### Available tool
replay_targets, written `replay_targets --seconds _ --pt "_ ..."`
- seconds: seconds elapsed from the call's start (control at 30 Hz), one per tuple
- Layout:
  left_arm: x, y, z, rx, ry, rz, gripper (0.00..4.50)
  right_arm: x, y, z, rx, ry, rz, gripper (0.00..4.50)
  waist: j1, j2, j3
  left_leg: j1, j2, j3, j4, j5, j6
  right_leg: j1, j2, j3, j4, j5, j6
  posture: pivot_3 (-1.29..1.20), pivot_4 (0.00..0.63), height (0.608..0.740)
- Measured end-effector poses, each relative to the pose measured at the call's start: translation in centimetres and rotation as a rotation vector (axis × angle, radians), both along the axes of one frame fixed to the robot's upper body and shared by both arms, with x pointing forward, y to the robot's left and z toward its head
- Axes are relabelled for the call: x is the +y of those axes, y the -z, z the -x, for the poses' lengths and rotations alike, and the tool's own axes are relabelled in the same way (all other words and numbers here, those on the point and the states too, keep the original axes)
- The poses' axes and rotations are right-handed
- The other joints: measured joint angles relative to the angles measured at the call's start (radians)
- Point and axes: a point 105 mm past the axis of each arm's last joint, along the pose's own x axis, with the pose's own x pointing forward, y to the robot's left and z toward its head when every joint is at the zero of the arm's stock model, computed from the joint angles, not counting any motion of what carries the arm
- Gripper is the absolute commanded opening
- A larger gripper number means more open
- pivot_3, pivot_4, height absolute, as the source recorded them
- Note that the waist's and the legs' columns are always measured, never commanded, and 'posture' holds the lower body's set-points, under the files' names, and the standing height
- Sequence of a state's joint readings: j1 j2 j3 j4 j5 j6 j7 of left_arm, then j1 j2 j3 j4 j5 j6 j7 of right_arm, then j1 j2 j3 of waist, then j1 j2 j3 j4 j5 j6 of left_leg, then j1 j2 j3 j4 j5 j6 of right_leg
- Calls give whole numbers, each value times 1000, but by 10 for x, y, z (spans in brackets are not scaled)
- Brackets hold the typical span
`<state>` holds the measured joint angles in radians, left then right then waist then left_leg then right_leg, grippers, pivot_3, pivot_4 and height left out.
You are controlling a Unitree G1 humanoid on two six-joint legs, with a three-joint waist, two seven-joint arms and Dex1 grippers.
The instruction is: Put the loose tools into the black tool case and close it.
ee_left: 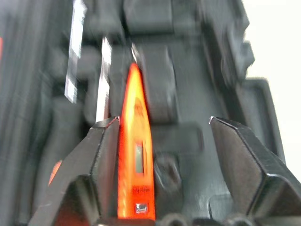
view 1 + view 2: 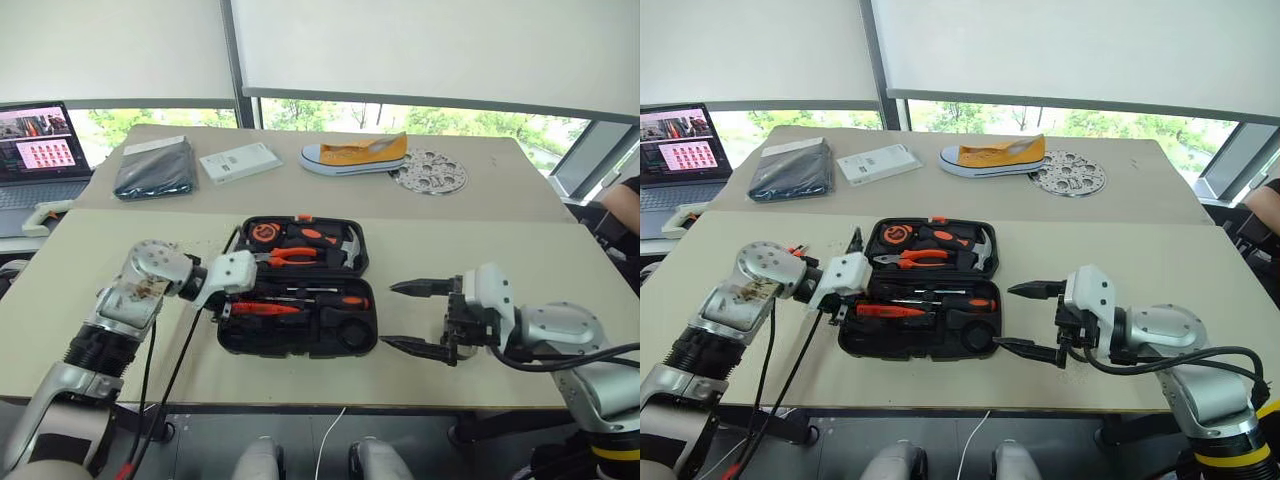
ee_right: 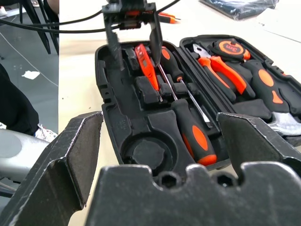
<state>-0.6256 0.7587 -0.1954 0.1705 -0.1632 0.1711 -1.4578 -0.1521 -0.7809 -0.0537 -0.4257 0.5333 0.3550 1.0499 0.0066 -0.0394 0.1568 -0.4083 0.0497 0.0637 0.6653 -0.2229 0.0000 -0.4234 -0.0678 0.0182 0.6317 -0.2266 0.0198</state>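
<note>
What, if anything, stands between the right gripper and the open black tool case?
Nothing visible does. The right gripper, jaws open, hangs just off the black tool case with only bare table between them.

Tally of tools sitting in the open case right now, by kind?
Tape measure: 1
Pliers: 1
Hammer: 1
Black-and-orange screwdrivers: 2
Orange tester screwdriver: 1
Total: 6
</note>
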Motion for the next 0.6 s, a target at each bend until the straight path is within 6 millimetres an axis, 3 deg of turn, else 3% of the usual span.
replay_targets --seconds 0.03,0.13,0.23,0.33,0.43,0.6 --pt "1 -2 -1 -9 -7 9 3104 0 0 0 2 -2 3 4500 0 0 0 0 0 0 0 0 0 0 0 0 0 0 0 0 150 740" --pt "-2 -8 -6 -44 -35 94 2383 0 1 1 6 -9 7 4500 2 0 0 1 0 0 1 0 0 0 0 0 1 0 0 0 150 740" --pt "-2 -1 -8 -15 -76 164 1299 0 1 1 9 -10 7 4500 1 0 0 0 0 0 1 0 0 0 0 0 1 0 0 0 150 740" --pt "6 18 -2 34 -112 173 152 0 1 1 11 -10 7 4500 -5 0 0 0 0 0 1 0 0 0 0 0 1 0 0 0 150 740" --pt "12 37 3 66 -139 176 34 0 2 1 12 -6 4 4500 -4 0 0 0 0 0 2 0 0 0 0 0 1 0 0 0 150 740" --pt "12 39 1 7 -135 163 34 0 2 1 14 -2 -3 4500 2 0 0 1 0 0 3 0 0 2 0 0 1 1 1 0 150 740"
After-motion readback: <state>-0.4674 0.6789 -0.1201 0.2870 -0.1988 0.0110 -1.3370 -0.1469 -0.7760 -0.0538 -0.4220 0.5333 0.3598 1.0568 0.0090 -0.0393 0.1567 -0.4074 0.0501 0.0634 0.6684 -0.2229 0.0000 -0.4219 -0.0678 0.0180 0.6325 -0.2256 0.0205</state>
